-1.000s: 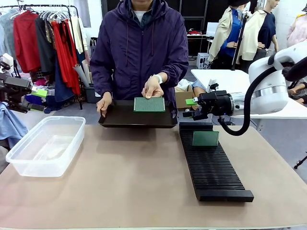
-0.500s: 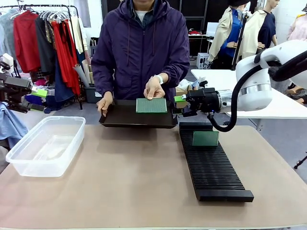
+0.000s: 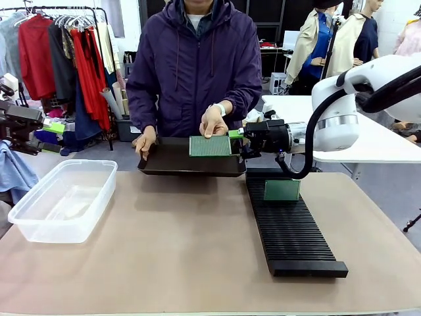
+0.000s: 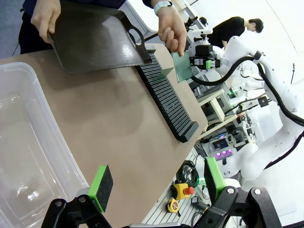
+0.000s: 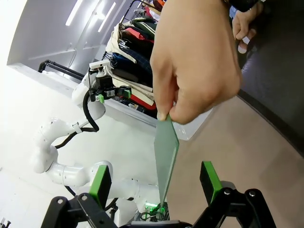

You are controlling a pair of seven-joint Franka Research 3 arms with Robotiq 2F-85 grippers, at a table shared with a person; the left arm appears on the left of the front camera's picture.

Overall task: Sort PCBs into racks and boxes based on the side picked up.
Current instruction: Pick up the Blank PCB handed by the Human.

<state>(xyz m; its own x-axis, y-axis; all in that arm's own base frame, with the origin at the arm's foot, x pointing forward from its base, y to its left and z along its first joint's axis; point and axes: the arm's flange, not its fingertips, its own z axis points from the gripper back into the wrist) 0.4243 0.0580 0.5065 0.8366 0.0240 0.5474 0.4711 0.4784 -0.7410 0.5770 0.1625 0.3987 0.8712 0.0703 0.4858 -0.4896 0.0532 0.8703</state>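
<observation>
Your right gripper [image 3: 237,141] reaches in from the right, above the far edge of the tabletop [image 3: 164,257], level with the right edge of a PCB [image 3: 210,145]. The person's hand [image 3: 212,123] pinches that PCB by its top edge and holds it upright over the dark tray [image 3: 171,162]. In the right wrist view the jaws are spread wide, with the board [image 5: 166,152] edge-on in the gap between the green pads. You cannot tell from the pictures whether either pad touches it.

The tray sits at the middle of the far edge, and the person's other hand [image 3: 143,141] grips its left end.

The rack [image 3: 293,234] lies on the right half of the tabletop, running from the far edge toward the near edge. A second PCB [image 3: 281,190] stands upright in a slot close to its far end.

The box [image 3: 52,232] sits at the left edge, well apart from the rack, and you can see no boards in it.

Your left gripper [image 4: 156,186] hangs above the box with its fingers spread apart and nothing between them.
</observation>
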